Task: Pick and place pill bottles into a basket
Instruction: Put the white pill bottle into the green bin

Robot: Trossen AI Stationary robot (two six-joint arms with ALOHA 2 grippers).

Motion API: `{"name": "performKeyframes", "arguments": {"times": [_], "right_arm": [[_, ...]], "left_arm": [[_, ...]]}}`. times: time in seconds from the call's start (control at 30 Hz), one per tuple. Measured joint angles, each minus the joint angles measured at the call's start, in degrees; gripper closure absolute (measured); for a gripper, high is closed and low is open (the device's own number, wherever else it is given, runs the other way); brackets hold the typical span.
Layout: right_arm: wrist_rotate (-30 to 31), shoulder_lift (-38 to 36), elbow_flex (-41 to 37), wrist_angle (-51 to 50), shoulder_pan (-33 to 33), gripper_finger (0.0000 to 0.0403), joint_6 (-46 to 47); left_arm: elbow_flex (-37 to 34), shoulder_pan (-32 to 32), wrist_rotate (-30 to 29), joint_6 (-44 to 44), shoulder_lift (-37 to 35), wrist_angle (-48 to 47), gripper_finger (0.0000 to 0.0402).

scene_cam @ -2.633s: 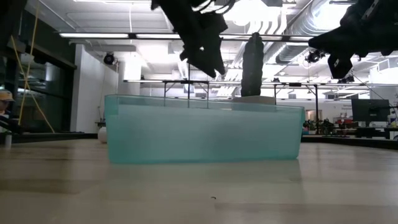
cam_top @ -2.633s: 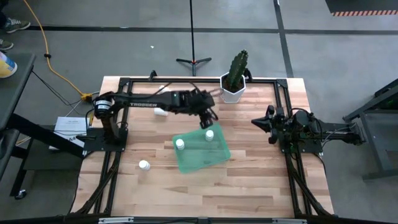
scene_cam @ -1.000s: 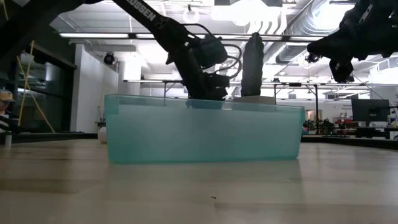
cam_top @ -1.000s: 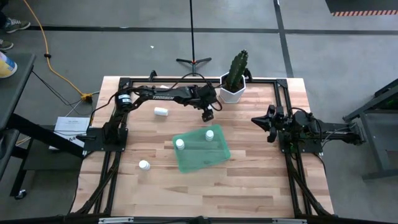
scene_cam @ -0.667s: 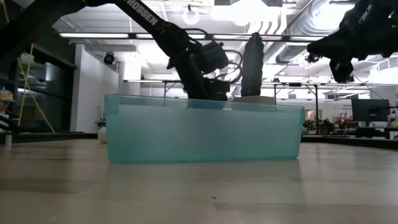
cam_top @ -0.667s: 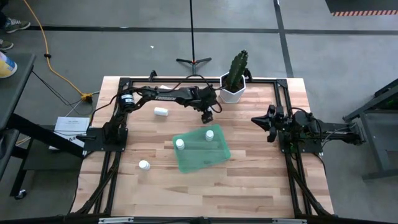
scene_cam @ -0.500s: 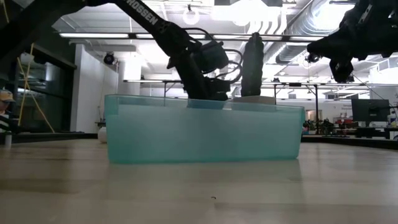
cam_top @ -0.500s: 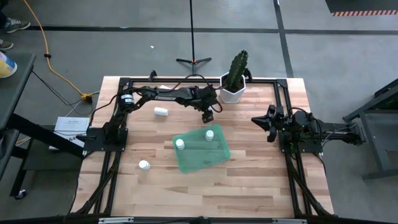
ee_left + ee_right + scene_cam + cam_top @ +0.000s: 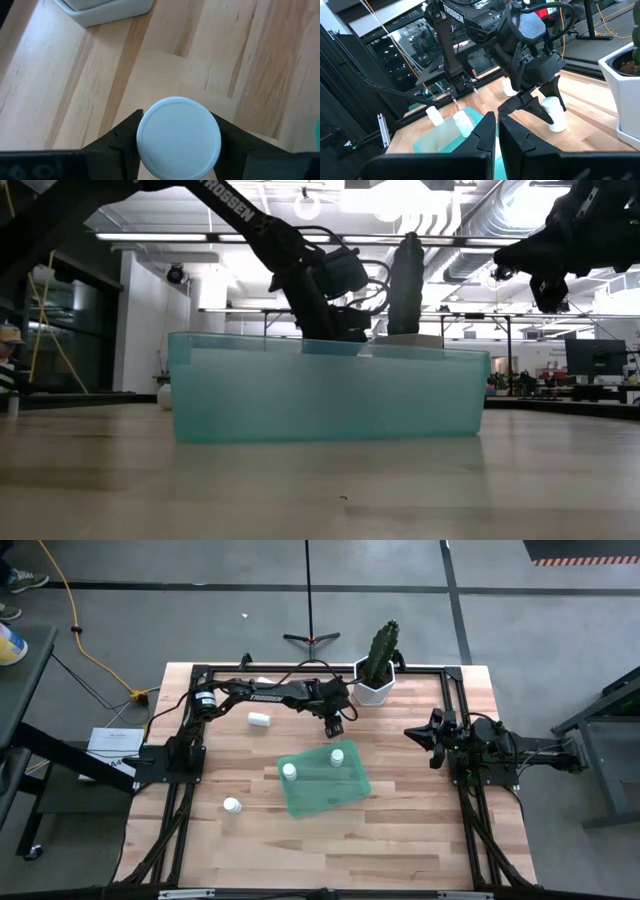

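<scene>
A bottle [image 9: 231,805] stands near the bench's [image 9: 400,840] left edge. Mid-bench, the basket [image 9: 325,790] holds two bottles [image 9: 289,771]. Beyond it, the left gripper [image 9: 334,727] reaches down from its outstretched arm, fingers either side of a standing bottle [image 9: 179,138], touching it. The right gripper [image 9: 415,735] hovers at the right edge, fingers pressed together. Another bottle [image 9: 259,719] lies far left.

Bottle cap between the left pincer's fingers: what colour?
White cap, plain; clearest in the left wrist view.
</scene>
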Motion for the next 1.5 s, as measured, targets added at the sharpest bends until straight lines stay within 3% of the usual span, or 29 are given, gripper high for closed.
{"name": "performKeyframes", "arguments": {"times": [0.37, 0.63, 1.07, 1.5], "right_arm": [[0.0, 0.0, 0.0, 0.0, 0.0, 0.0391, 0.0], [0.0, 0.0, 0.0, 0.0, 0.0, 0.0391, 0.0], [0.0, 0.0, 0.0, 0.0, 0.0, 0.0391, -0.1], [0.0, 0.0, 0.0, 0.0, 0.0, 0.0391, -0.2]], "left_arm": [[1.1, 0.0, -1.7, -3.5, -0.3, -2.3, 0.0181], [10.5, -1.9, -1.6, -3.5, -0.5, -9.2, 0.0189], [25.4, -13.5, -2.6, -2.2, -0.6, -18.7, 0.0189], [26.5, -23.8, -8.6, -11.5, -0.6, -29.1, 0.0189]]}}
